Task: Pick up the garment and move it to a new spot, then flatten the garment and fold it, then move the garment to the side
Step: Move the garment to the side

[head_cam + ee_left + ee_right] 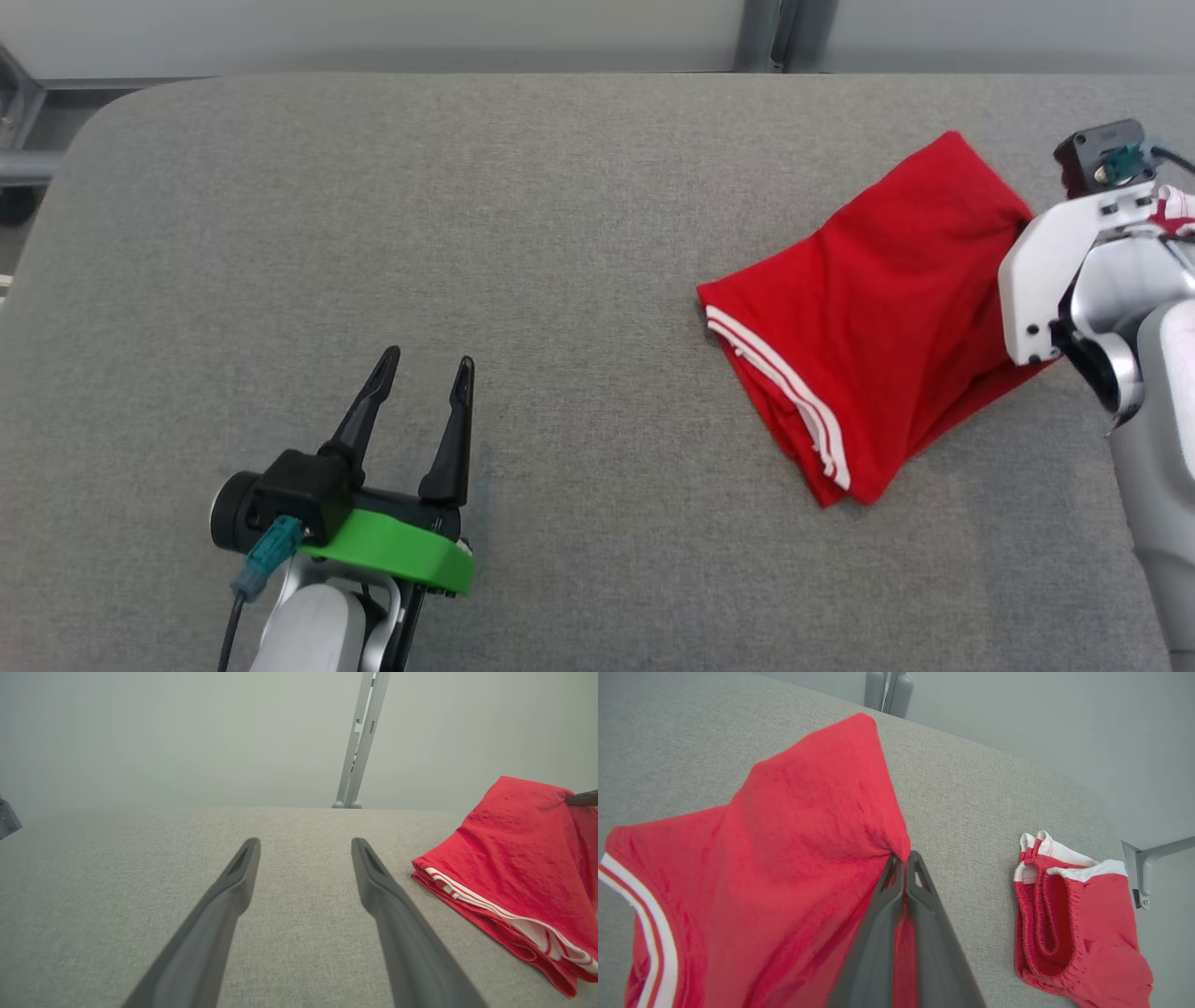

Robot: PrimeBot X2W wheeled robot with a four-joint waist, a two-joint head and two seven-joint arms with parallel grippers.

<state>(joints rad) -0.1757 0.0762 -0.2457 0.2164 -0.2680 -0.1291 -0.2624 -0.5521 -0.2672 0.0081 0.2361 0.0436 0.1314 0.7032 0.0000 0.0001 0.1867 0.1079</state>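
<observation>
**A:** What's the biggest thing there?

**B:** The grey fabric-covered table [373, 187]. It takes up nearly the whole head view and has a rounded far-left corner.

**A:** And the garment?

**B:** The red garment [868, 308] lies on the right part of the table, folded over into a rough slanted oblong. White stripes [794, 385] run along its near-left edge, and its far corner comes to a point. It is wrinkled, not flat.

**A:** What has hold of it?

**B:** The right gripper [903, 858]. In the right wrist view its two dark fingers are pressed together with a pinch of red cloth between the tips, at the garment's right edge. The cloth draws up in creases toward that pinch. In the head view the fingers are hidden behind the arm's white wrist housing [1046, 280], which sits over the garment's right side.

**A:** The other arm?

**B:** The left gripper [428, 358] is at the near left, over bare table and well apart from the garment. Its fingers stand spread with a clear gap and nothing between them. A green collar [401, 551] sits behind them.

**A:** Anything smaller?

**B:** A second red bundle [1069, 933], with a gathered elastic edge and white trim, lies to the right of the held cloth, near the table's edge. Grey table shows between the two. Whether it joins the garment I can't tell. Beyond the far edge stands a grey metal post [362, 737]
</observation>
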